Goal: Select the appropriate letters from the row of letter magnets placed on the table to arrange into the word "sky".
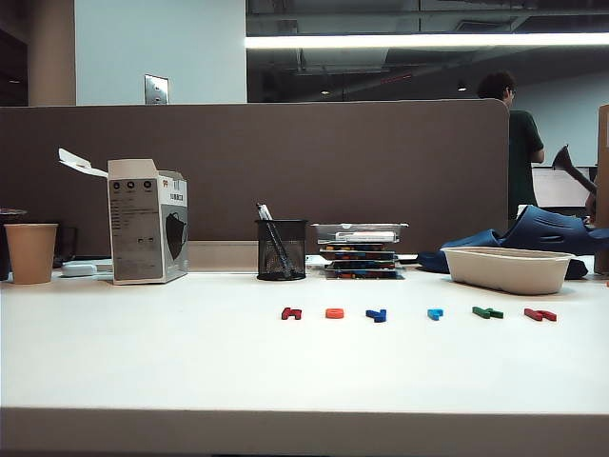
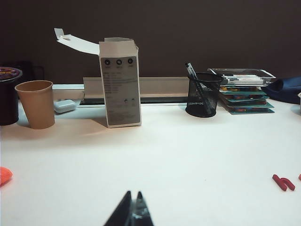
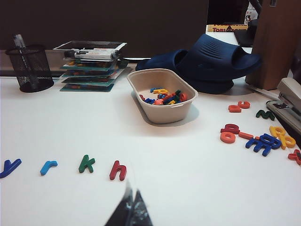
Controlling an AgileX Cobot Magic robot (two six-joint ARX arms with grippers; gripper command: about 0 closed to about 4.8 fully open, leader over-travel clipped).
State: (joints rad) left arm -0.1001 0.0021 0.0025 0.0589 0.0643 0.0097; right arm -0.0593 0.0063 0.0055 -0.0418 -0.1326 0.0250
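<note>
The row of letter magnets lies across the white table [image 1: 143, 362]: dark red [image 1: 291, 313], orange [image 1: 334, 312], dark blue [image 1: 377, 314], light blue [image 1: 435, 313], green [image 1: 487, 311] and red [image 1: 540, 314]. In the right wrist view the dark blue "y" [image 3: 9, 167], light blue "r" [image 3: 48, 166], green "k" [image 3: 86, 163] and red "h" [image 3: 118, 170] lie just ahead of my right gripper [image 3: 133, 188], which is shut and empty. My left gripper [image 2: 134, 192] is shut and empty, well above bare table, with the dark red letter [image 2: 283, 182] off to its side. Neither gripper shows in the exterior view.
Behind the row stand a beige tray [image 1: 506, 269] of spare letters, a mesh pen cup [image 1: 282, 249], a stack of flat boxes [image 1: 360, 249], an open white carton [image 1: 147, 221] and a paper cup [image 1: 30, 252]. Loose letters [image 3: 263, 139] and blue slippers [image 3: 211, 61] lie beyond the tray.
</note>
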